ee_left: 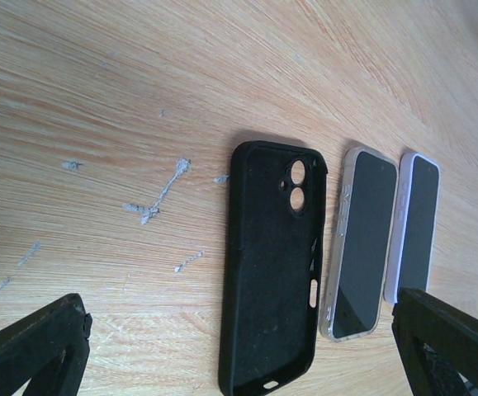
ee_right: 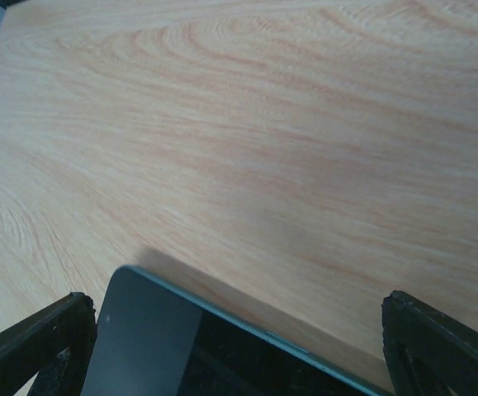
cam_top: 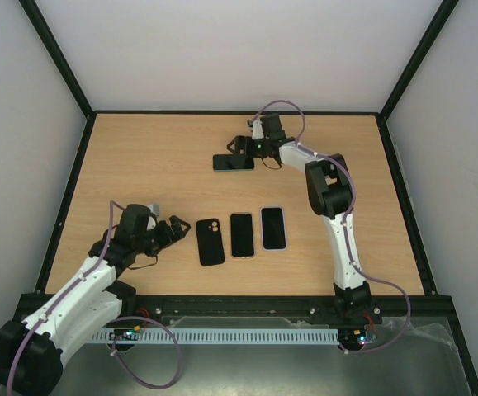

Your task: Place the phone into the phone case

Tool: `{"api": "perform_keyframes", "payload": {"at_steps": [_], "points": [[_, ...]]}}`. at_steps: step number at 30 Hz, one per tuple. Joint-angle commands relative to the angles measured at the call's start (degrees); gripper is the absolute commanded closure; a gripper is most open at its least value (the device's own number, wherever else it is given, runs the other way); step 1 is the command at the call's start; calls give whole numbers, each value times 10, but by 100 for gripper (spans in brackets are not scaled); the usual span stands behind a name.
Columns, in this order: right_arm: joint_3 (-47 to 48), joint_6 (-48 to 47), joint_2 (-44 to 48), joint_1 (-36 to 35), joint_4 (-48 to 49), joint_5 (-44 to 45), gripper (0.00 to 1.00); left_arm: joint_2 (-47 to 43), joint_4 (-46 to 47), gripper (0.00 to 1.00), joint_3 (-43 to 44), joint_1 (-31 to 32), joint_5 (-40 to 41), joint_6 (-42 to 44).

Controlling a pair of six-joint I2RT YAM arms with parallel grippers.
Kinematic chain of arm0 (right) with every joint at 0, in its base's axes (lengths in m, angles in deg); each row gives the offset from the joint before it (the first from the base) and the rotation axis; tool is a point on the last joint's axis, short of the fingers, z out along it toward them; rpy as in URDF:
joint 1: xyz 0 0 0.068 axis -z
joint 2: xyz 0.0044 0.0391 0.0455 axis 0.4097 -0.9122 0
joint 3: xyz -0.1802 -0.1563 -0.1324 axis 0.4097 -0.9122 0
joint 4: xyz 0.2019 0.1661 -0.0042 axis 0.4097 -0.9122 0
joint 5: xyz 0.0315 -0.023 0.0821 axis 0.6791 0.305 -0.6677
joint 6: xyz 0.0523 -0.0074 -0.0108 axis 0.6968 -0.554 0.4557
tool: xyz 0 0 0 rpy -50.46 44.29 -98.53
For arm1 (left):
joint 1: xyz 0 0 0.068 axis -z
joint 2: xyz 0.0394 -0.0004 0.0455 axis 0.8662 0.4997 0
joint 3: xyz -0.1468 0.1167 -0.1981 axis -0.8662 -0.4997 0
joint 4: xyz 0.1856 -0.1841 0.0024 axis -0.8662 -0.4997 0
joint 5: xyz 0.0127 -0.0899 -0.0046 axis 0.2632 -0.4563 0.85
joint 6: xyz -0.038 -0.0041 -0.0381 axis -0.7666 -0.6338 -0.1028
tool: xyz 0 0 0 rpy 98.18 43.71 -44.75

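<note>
The phone (cam_top: 234, 162) lies flat toward the surface's far edge, with the right claw (cam_top: 243, 150) spread wide over it, gripping nothing. It's probably slick, rigid glass, so pinching the long edges looks safest. The left claw (cam_top: 171, 232) hangs open beside the floppy-looking black case (cam_top: 210, 242), near the front edge.

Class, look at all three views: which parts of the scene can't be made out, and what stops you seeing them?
Right wrist view: most of the phone is cut off by the bottom edge.
Left wrist view: the lower end of the lilac-edged phone is behind a finger.
Top view: too small to tell whether the right fingers touch the phone.
</note>
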Motion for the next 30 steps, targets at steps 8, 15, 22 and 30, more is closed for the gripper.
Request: {"api": "perform_keyframes", "payload": {"at_steps": [8, 15, 22, 30], "points": [[-115, -60, 80, -19, -145, 7, 10, -39, -31, 0, 20, -5, 6, -7], [-167, -64, 121, -55, -145, 80, 11, -46, -35, 1, 17, -4, 6, -17], [-168, -57, 121, -77, -133, 135, 16, -61, -50, 1, 19, -4, 12, -13], [-135, -68, 104, -107, -135, 215, 14, -62, -54, 1, 21, -4, 15, -12]]}}
